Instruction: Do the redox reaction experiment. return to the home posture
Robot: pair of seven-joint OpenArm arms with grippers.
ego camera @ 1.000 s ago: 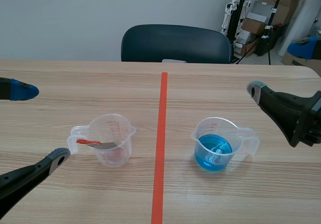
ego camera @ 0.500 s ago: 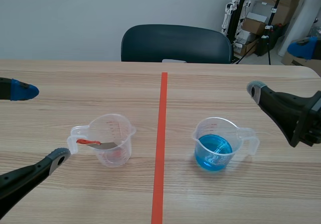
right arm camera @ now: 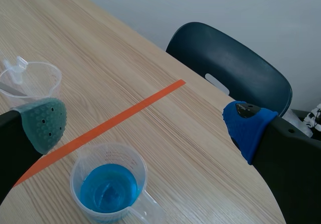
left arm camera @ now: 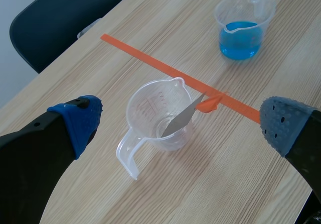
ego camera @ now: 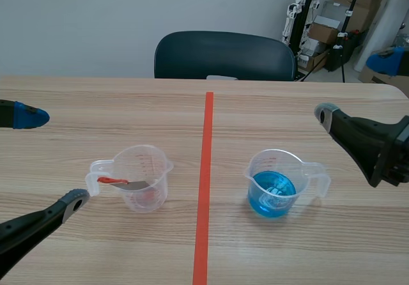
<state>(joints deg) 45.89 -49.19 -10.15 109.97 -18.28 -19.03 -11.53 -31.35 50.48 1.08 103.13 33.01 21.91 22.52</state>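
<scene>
The left pincer (ego camera: 51, 158) and right pincer (right arm camera: 146, 125) hang open, empty; the right is nearer the clear plastic cup of blue water (ego camera: 273, 192).

From my seat at the controls, the right gripper (right arm camera: 145, 119) stands wide apart, with its grey-green pad (right arm camera: 44, 123) on one side and its blue pad (right arm camera: 247, 128) on the other, holding nothing. Taking straight ahead of the gripper as twelve, the measuring cup of blue liquid (right arm camera: 108, 186) sits on the wooden table (right arm camera: 125, 58) at about seven o'clock, nearer the grey-green pad and touching neither finger. A clear cup (right arm camera: 31, 79) stands at ten o'clock, partly hidden behind that pad, with a grey blade (right arm camera: 10, 89) leaning inside. The orange tape line (right arm camera: 113, 119) runs from eight toward one. A dark chair (right arm camera: 228, 66) waits at one o'clock past the table edge.
</scene>
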